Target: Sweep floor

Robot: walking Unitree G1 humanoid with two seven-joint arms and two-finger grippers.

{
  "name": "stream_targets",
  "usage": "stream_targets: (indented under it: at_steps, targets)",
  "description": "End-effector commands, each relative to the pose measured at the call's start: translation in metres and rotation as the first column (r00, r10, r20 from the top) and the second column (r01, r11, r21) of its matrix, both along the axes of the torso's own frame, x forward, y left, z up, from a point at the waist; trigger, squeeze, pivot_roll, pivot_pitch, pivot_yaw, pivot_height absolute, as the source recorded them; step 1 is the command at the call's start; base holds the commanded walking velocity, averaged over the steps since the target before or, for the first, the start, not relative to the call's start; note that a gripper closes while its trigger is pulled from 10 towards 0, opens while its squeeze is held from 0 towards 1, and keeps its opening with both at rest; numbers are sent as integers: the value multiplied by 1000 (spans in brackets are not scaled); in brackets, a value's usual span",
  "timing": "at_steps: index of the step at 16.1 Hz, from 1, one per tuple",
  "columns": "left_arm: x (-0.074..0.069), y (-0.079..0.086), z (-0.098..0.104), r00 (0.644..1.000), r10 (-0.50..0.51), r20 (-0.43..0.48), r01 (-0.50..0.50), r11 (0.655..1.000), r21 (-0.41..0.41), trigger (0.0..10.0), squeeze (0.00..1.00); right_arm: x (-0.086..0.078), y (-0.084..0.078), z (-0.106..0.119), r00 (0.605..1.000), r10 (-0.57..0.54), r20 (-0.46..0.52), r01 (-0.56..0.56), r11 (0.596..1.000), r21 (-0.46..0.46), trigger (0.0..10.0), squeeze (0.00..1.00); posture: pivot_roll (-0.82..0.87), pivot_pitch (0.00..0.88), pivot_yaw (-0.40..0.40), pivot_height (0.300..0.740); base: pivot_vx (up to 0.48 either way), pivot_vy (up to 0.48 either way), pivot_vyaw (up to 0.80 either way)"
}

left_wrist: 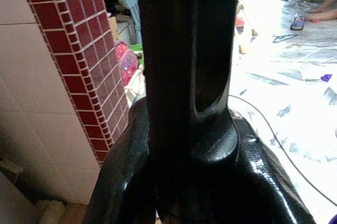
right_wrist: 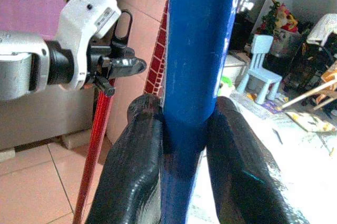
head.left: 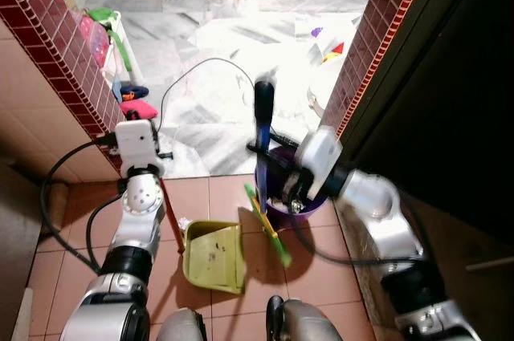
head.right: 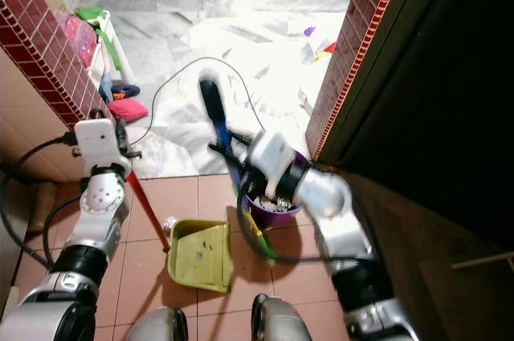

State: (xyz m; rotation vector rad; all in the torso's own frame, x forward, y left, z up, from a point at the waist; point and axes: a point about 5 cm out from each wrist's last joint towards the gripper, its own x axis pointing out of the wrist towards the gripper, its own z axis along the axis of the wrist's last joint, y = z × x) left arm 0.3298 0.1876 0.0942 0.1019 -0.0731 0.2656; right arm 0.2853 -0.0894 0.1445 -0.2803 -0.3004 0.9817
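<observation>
Blur is smearing the blue broom handle (head.left: 263, 116) and the right arm in the left eye view, so the right gripper (head.left: 291, 184) is hard to make out where it is crossing the handle above a purple bucket (head.left: 315, 205). Green bristles (head.left: 273, 233) are trailing onto the terracotta floor tiles (head.left: 217, 192) beside a yellow-green plastic dustpan (head.left: 214, 257) that is lying flat. The left gripper (head.left: 157, 154) is gripping the dustpan's thin red handle (head.left: 171, 217).

Right eye view is showing the same scene, with the dustpan (head.right: 199, 255) sitting just left of the bucket (head.right: 273, 209), whose contents are too small to tell.

Left wrist view is crowded by a dark upright bar (left_wrist: 184, 50) rising between the glossy black fingers (left_wrist: 124, 182); its colour is lost in shade, and I cannot tell from here how tightly they are closing.

Right wrist view is showing smooth black fingers (right_wrist: 131, 166) pressing both sides of the round blue handle (right_wrist: 197, 50), holding it firmly, its ends cut off. Beyond, the left gripper (right_wrist: 113, 68) is clasping the red rod (right_wrist: 95, 145).
</observation>
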Motion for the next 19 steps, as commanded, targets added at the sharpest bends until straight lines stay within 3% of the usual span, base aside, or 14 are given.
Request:
stream_targets:
  at_steps: [1, 4, 9, 10, 14, 16, 17, 19]
  targets:
    - [-6, 6, -8, 999, -7, -52, 11, 997, 75, 10000, 0, -1, 2, 9, 996, 26, 82, -24, 1000, -19, 10000, 0, -106, 101, 15, 740, 0, 0, 0]
    - [-14, 8, -13, 997, -25, -66, 31, 994, 101, 10000, 0, -6, 12, 0, 994, 82, 74, -80, 996, -34, 10000, 0, -77, 122, 15, 740, 0, 0, 0]
    - [-12, 10, -10, 998, -18, -68, 25, 994, 107, 10000, 0, -18, 55, -3, 989, 145, 34, -148, 985, 94, 10000, 0, -66, 116, 19, 740, 0, 0, 0]
    - [-10, 9, -7, 998, -17, -66, 24, 994, 107, 10000, 0, -24, 66, -6, 987, 160, -9, -157, 977, 146, 10000, 0, -69, 110, 17, 740, 0, 0, 0]
    - [-6, 7, -5, 998, -12, -60, 18, 995, 103, 10000, 0, -28, 76, -6, 985, 162, -61, -146, 966, 213, 10000, 0, -77, 89, 5, 740, 0, 0, 0]
    - [-4, 6, -4, 998, -10, -56, 16, 995, 94, 10000, 0, -21, 77, 3, 981, 141, -134, -93, 946, 311, 10000, 0, -88, 74, -1, 740, 0, 0, 0]
    - [-3, 5, -4, 998, -12, -54, 17, 996, 92, 10000, 0, -20, 77, 7, 984, 144, -110, -104, 947, 304, 10000, 0, -95, 70, -1, 740, 0, 0, 0]
    - [-2, 1, -4, 998, -25, -51, 29, 996, 81, 10000, 0, -19, 66, 17, 991, 129, 29, -132, 971, 200, 10000, 0, -110, 67, -1, 740, 0, 0, 0]
